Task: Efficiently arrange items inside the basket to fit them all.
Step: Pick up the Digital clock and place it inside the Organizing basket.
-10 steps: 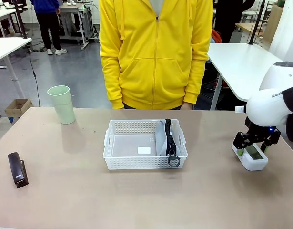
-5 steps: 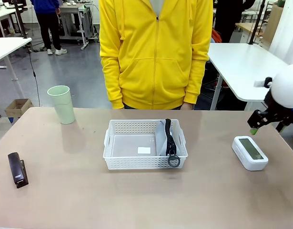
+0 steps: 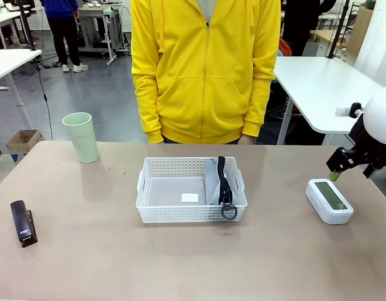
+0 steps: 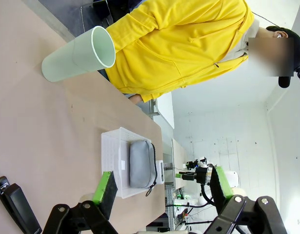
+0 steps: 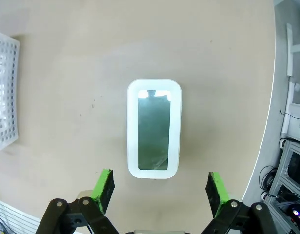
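The white lattice basket (image 3: 180, 214) sits mid-table, with the grey pencil pouch (image 3: 215, 182) standing on edge against its right wall, zipper strip up. On the far left stands the pale green cup (image 3: 80, 137); the black stapler (image 3: 23, 223) lies near the left front. The white boxy device (image 3: 329, 200) lies screen-up at the right. My right gripper (image 3: 353, 169) hangs open above and just behind it; in the right wrist view the device (image 5: 154, 128) lies beyond the open gripper (image 5: 159, 187). My left gripper (image 4: 159, 187) is open, facing the cup (image 4: 76, 54), basket (image 4: 113, 161), pouch (image 4: 141, 164) and stapler (image 4: 15, 209).
A person in a yellow hoodie (image 3: 205, 69) stands at the table's far edge, behind the basket. The tan tabletop (image 3: 117, 263) has bare room in front of the basket. A corner of the basket (image 5: 3, 92) lies left of the device in the right wrist view.
My right gripper, which straddled the white device a second ago, has lifted up and to the right, leaving the device lying on the table. Nothing else has moved.
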Controlling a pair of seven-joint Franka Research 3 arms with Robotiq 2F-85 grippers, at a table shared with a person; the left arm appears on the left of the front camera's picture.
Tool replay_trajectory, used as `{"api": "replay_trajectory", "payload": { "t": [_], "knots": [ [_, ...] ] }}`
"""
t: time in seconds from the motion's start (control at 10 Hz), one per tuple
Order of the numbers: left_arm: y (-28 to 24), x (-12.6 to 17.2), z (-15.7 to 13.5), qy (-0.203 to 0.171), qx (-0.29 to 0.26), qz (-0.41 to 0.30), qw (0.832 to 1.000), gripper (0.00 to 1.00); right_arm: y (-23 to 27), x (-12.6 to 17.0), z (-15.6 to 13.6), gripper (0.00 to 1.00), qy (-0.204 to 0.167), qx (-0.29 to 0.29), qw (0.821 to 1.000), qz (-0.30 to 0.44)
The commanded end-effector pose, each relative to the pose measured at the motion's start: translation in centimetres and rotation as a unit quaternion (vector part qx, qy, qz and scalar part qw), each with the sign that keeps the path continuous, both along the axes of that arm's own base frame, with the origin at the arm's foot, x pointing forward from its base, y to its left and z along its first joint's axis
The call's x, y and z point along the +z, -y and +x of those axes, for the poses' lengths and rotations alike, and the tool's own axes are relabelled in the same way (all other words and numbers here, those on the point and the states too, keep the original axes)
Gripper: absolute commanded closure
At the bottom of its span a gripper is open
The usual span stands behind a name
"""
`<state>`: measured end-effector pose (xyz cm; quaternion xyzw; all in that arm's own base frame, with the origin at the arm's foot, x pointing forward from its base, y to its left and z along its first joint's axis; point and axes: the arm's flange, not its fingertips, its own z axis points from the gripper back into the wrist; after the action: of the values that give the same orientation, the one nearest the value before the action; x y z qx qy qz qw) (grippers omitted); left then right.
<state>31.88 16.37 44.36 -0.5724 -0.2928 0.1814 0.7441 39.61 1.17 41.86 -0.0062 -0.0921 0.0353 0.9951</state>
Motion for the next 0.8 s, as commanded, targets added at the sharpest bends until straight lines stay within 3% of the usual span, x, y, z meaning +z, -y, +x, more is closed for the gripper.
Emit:
{"api": "replay_trajectory", "payload": {
  "t": [0.0, 0.7],
  "knots": [
    [0.0, -0.1, -0.2, 0.007, -0.006, 0.002, 1.0, 0.0, 0.1, 0.0, 0.0, 0.0, 0.011, 0.015, 1.0, 0.014],
    [0.0, -0.1, -0.2, 0.007, -0.006, 0.002, 1.0, 0.0, -1.7, -5.1, 2.2, 0.0, -0.051, 0.044, 0.997, 0.033]
  ]
}}
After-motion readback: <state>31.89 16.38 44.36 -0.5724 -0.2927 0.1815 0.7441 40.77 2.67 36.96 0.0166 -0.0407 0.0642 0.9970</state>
